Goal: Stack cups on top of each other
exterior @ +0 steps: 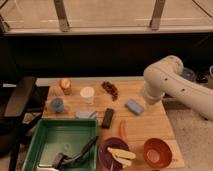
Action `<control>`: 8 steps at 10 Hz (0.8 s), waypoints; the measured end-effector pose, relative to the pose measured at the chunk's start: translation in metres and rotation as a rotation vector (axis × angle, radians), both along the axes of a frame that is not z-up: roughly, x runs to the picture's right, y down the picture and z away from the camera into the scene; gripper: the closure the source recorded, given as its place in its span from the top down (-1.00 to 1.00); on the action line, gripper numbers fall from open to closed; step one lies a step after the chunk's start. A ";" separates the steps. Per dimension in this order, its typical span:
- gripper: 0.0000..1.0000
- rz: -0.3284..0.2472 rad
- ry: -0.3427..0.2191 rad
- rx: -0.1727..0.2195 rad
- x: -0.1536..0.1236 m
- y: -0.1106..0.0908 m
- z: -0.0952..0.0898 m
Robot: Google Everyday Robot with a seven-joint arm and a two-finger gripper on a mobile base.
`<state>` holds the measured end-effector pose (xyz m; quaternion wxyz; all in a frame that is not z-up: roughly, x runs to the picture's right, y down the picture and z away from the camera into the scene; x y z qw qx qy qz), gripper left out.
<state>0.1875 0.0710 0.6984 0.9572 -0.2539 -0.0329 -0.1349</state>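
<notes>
Toward the left of the worktop (150, 127) we see the two cups standing apart, neither on the other; the light blue cup (57, 104) sits near the left edge, and the white cup (87, 94) stands upright just to its right and a little further back. Between them and the near edge lie a pale blue packet (86, 114) and a black bar (107, 117); a green tray (37, 145) fills the near left corner. Across the worktop, well apart from both cups, the white arm (165, 80) bends down over the right rear edge; a blue block (134, 106) lies just beside its lower end. We take the gripper to be at that lower end, hidden by the arm's bulk; whether it is open or closed we cannot tell, and we see it touching neither cup. Near the front edge stand a purple bowl (104, 156) and an orange-red bowl (157, 151).
</notes>
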 end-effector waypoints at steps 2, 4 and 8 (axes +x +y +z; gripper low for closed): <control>0.30 -0.051 -0.036 -0.003 -0.028 -0.010 0.006; 0.30 -0.102 -0.087 -0.010 -0.066 -0.019 0.012; 0.30 -0.179 -0.179 -0.028 -0.136 -0.025 0.015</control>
